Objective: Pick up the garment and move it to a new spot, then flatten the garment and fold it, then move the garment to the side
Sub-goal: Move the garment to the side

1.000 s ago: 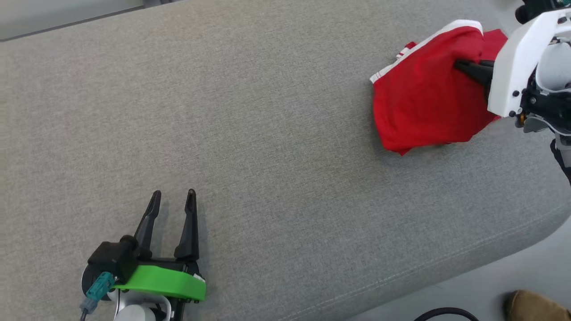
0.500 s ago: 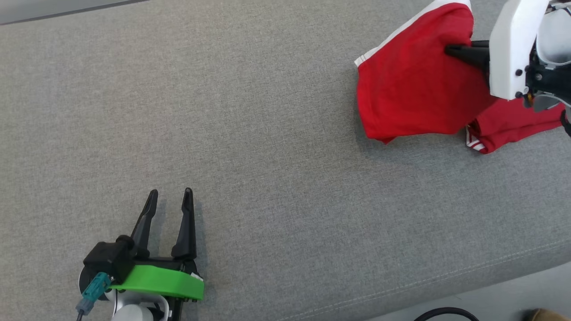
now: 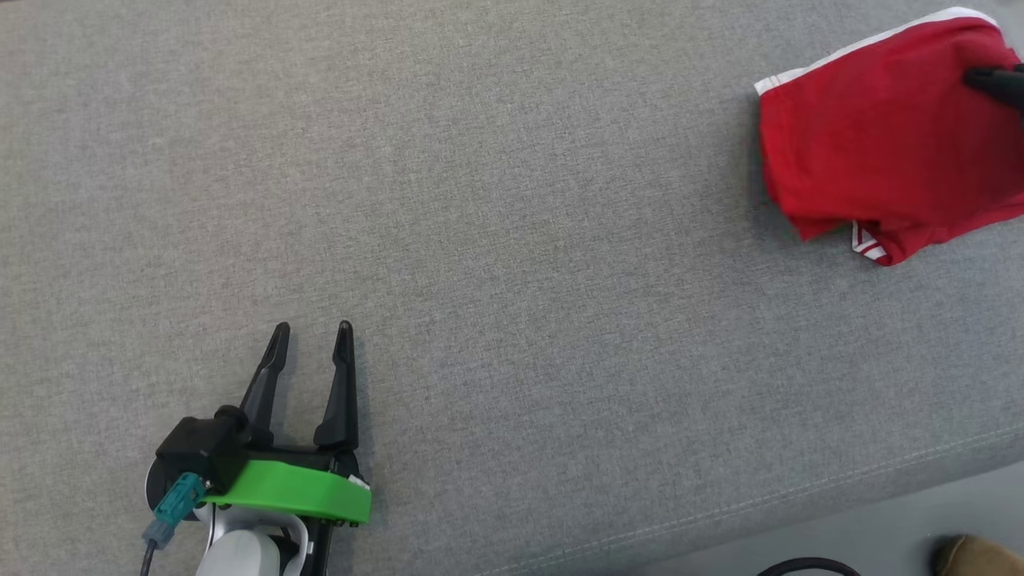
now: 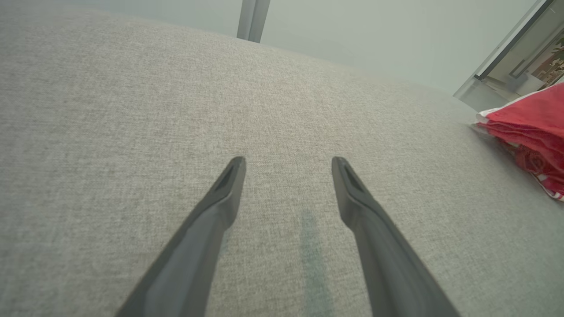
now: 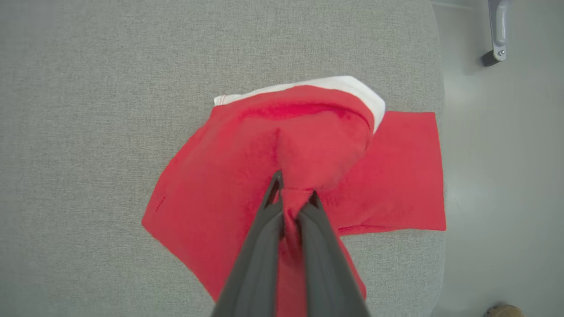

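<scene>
Right claw (image 5: 294, 187): points down at a slant, clamps tight on red garment (image 5: 246, 176). From wrist: flat flap (image 5: 401, 171) right of claw. From head: striped hem (image 3: 870, 244) below it.

We see soft, even, diffuse light on the grey woven fabric cushion (image 3: 512, 200). Faint shadows lie beside the left end effector (image 3: 312, 326) and the crumpled red cloth garment (image 3: 880, 152). Our wrist views bow at their edges.

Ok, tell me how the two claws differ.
The left claw stands open and empty; the right claw is shut on the red garment. The left claw is over bare grey cushion; the right is near the cushion's edge. Both have two long dark fingers.
</scene>
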